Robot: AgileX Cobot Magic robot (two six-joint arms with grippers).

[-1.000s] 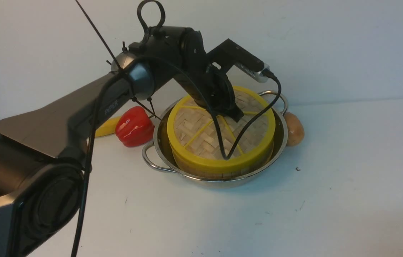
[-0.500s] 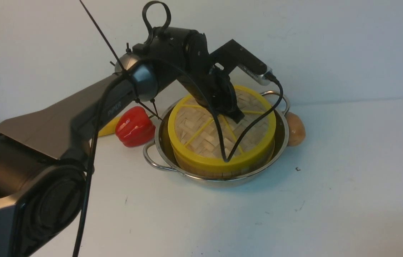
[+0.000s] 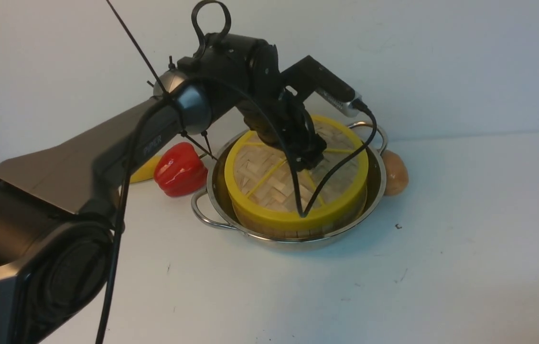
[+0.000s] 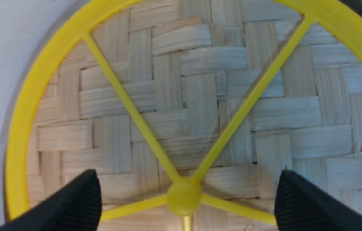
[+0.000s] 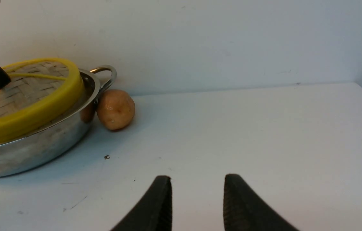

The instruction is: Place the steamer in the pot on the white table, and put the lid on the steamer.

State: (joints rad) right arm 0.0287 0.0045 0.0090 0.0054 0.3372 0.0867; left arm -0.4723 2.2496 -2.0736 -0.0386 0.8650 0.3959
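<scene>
On the white table: pot toward the back, near the wall, two wire loop handles showing.
Inside the pot: steamer, only a strip of bamboo wall visible under the yellow rim, narrower than the pot.
On top of the steamer: lid, flat and seated, yellow rim and spokes, woven bamboo between.
Left gripper: spread wide above the lid, one fingertip to each side of the yellow hub, holding nothing.
Right gripper: raised over bare table, well apart from the pot, partly open, a clear gap between the fingertips, nothing in it.
Beside the pot: potato touching its right side; red pepper just off its left side; a yellow item behind the pepper, kind unclear.
</scene>
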